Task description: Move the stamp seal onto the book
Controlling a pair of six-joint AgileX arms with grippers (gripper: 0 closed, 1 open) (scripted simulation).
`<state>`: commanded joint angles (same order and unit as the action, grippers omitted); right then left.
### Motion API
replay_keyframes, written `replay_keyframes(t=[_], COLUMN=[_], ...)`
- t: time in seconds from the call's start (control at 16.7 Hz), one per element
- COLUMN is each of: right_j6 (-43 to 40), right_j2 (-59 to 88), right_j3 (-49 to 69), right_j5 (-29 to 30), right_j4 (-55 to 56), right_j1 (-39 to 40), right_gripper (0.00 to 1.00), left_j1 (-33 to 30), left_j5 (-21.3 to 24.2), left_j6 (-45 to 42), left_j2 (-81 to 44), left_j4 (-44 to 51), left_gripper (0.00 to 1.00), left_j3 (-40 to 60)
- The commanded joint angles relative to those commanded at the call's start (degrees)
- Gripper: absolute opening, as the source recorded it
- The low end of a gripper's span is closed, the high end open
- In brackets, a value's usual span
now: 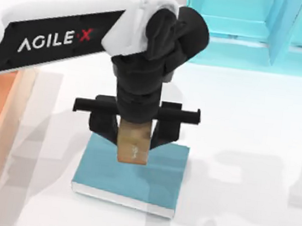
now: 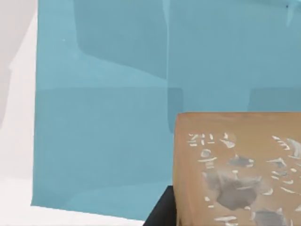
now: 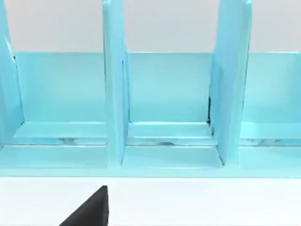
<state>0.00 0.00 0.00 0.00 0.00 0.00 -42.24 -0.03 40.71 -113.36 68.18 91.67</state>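
End effector (image 1: 134,132) clamping stamp seal (image 1: 134,144)

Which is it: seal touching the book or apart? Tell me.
Cannot tell. In the top view the seal, held by the left gripper, overlaps the book; no gap or contact shows.

Small tan-brown wooden stamp seal (image 1: 133,142): matt, face flecked white and grey. Beneath it, thick teal-blue book (image 1: 154,179): smooth matt cover, white paper edges. Behind book, light cyan shelf unit (image 3: 169,103): glossy
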Motion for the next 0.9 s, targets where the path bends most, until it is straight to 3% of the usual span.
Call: replay_keyframes(t=[0.54,0.9], right_j6=[0.0,0.0], right_j2=[0.0,0.0], right_j3=[0.0,0.0], right_j5=[0.0,0.0], right_j4=[0.0,0.0], right_j1=[0.0,0.0], right_gripper=[1.0,1.0], left_j1=[0.0,0.0], left_j5=[0.0,0.0], left_j6=[0.0,0.0], left_j2=[0.0,0.0], left_j4=[0.0,0.0], left_gripper=[0.98,1.0], left_j3=[0.0,0.0])
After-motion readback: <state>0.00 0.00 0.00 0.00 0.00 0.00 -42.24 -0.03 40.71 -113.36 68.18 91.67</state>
